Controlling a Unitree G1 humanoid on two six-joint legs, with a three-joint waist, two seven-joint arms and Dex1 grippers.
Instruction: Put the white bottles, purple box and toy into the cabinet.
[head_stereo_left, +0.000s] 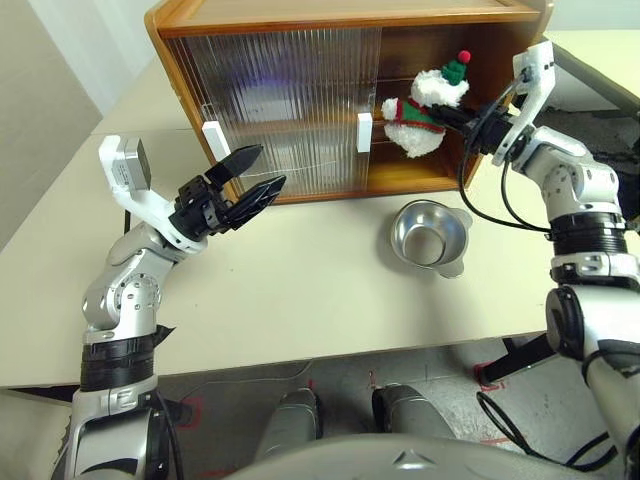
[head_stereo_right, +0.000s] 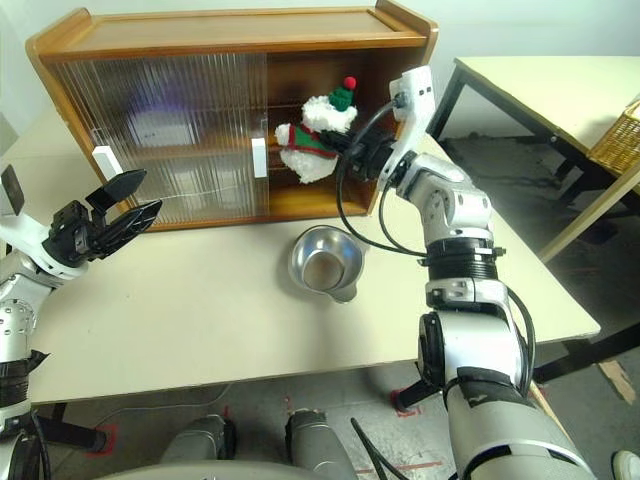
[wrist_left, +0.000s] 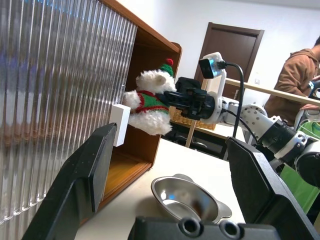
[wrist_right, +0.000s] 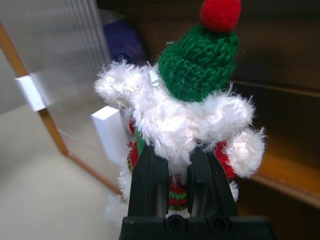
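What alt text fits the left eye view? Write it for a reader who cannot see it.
The right end effector holds the toy up at the cabinet's open right side. The left end effector hangs open before the ribbed doors; a steel bowl sits on the table.

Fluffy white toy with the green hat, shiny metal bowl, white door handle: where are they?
Fluffy white toy (head_stereo_left: 420, 115), left eye view, its body.
Shiny metal bowl (head_stereo_left: 417, 219), left eye view, its rim.
White door handle (head_stereo_left: 364, 132), left eye view, its middle.
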